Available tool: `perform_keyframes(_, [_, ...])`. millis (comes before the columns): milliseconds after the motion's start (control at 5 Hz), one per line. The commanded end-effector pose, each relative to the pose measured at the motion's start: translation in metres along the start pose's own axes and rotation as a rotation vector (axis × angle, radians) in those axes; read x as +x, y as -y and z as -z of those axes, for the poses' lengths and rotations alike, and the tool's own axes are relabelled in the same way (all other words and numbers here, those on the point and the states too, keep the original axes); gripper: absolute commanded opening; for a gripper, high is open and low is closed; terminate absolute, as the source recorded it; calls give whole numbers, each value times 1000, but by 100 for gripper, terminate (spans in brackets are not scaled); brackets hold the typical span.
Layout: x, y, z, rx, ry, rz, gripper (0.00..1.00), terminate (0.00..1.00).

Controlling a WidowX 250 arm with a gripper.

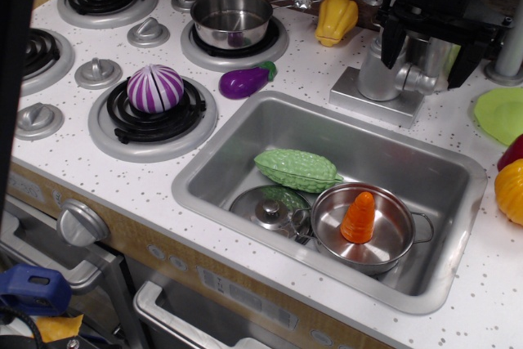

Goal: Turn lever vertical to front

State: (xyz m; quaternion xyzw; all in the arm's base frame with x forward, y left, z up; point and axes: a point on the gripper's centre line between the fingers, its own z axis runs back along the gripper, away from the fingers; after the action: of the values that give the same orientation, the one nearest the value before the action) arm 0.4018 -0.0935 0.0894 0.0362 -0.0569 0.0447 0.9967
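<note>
The lever [422, 81] is a short silver-grey stub with a rounded end. It projects to the right from the thick cylindrical faucet body [382, 71], which stands on a square base [372, 102] behind the sink. My black gripper [423, 67] hangs over the top of the faucet body with its jaws open. One finger [390, 45] is at the body's left and the other finger [462, 61] is to the right of the lever. The fingers do not appear to touch the lever.
The steel sink [204, 177] holds a green gourd [296, 169], a lid [265, 208] and a pot [364, 226] with a carrot [359, 218]. An eggplant [243, 81], a yellow pepper [337, 19], a striped onion [154, 87] and a back pot [231, 19] are nearby.
</note>
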Motion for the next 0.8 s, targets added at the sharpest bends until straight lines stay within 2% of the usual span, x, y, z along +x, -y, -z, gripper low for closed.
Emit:
perform_keyframes(0, [0,0,0,0,0,0,100,0])
perform_keyframes(200, [4,1,-1,-11,28,-19,100,0])
perform_keyframes(400, [11,1,-6,51,92,-11,100,0])
perform_keyframes(600, [19,2,-14,61,149,-13,100,0])
